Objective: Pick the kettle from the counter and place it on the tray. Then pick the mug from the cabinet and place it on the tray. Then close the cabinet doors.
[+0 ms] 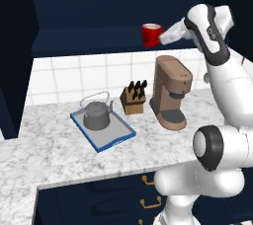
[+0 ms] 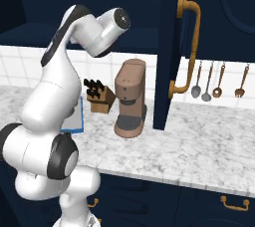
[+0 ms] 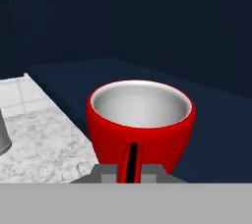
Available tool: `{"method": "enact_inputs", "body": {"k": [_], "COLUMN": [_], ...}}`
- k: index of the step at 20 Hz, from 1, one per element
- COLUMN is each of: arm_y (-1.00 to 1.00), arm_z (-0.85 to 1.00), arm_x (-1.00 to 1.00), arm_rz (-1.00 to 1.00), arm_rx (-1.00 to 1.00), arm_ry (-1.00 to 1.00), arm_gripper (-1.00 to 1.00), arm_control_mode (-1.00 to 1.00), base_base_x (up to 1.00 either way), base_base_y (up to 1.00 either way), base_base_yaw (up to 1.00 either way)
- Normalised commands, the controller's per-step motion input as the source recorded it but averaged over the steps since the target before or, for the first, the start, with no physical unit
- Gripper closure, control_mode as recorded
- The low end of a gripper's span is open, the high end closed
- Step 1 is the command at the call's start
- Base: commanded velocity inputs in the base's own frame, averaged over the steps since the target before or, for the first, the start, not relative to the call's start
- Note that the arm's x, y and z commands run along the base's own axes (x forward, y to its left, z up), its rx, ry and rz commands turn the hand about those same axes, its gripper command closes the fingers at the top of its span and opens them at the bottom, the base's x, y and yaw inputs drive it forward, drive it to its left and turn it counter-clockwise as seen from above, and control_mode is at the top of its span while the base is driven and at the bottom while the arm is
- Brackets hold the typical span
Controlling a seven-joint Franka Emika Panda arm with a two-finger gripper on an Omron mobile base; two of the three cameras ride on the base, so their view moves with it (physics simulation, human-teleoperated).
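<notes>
One item done: kettle [image 1: 97, 115] seated on tray [image 1: 116, 136] on the tabletop [image 1: 44, 155]. Second step in hand, claw [image 3: 130, 171] clamped on the loop handle of the mug [image 3: 141, 122], which sits on the cabinet [image 1: 89, 36] shelf. Next, probably: lift clear of the shelf, draw out, carry down to the tray beside the kettle.

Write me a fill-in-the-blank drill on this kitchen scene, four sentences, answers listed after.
1. The kettle sits on the ____.
2. The gripper is shut on the handle of the red ____.
3. The knife block stands between the kettle and the brown ____ machine.
4. The cabinet doors are ____.

Missing words: tray; mug; coffee; open
</notes>
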Motion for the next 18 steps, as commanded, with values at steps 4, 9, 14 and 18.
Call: {"method": "enact_inputs", "body": {"k": [4, 9, 14, 18], "arm_y": [0.73, 0.54, 0.40, 0.06], "arm_z": [-0.33, -0.46, -0.66, -0.70], "arm_x": [-0.84, -0.81, -0.43, -0.02], "arm_rz": [0.12, 0.13, 0.13, 0.07], "arm_rx": [0.00, -0.02, -0.12, -0.30], "arm_ry": [-0.16, -0.13, 0.00, 0.00], "arm_gripper": [1.00, 1.00, 1.00, 1.00], "arm_control_mode": [-1.00, -1.00, -1.00, -1.00], "base_base_x": [0.00, 0.00, 0.00, 0.00], "base_base_y": [0.00, 0.00, 0.00, 0.00], "base_base_yaw": [0.00, 0.00, 0.00, 0.00]}}
